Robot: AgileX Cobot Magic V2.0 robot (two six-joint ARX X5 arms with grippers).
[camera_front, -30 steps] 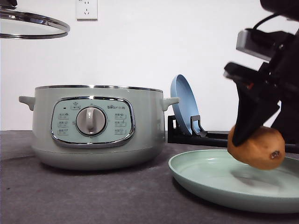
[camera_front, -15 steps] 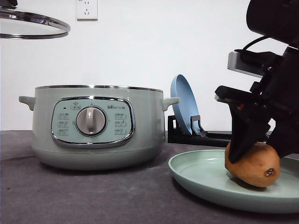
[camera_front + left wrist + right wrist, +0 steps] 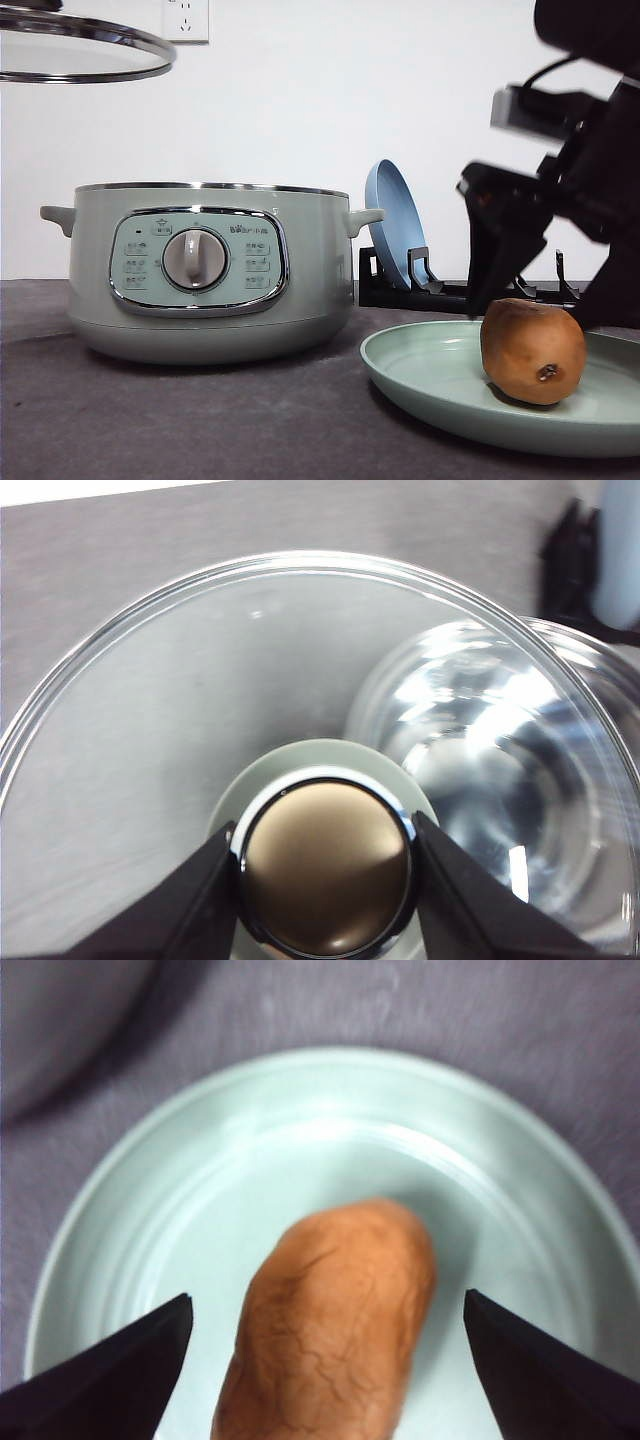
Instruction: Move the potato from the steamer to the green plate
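One potato [image 3: 532,350] is lying on the green plate [image 3: 430,375], toward the right edge of the tabletop, and your right gripper [image 3: 325,1360] is hanging just above it with its jaws spread wide, touching nothing. Your left gripper [image 3: 325,865] is gripping the knob [image 3: 325,865] of the glass lid [image 3: 80,55], holding it high to the left of the steamer [image 3: 205,270], whose pot is sitting uncovered.

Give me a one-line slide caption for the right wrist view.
Right pincer open over the green plate, with the potato lying on it between the spread fingers.
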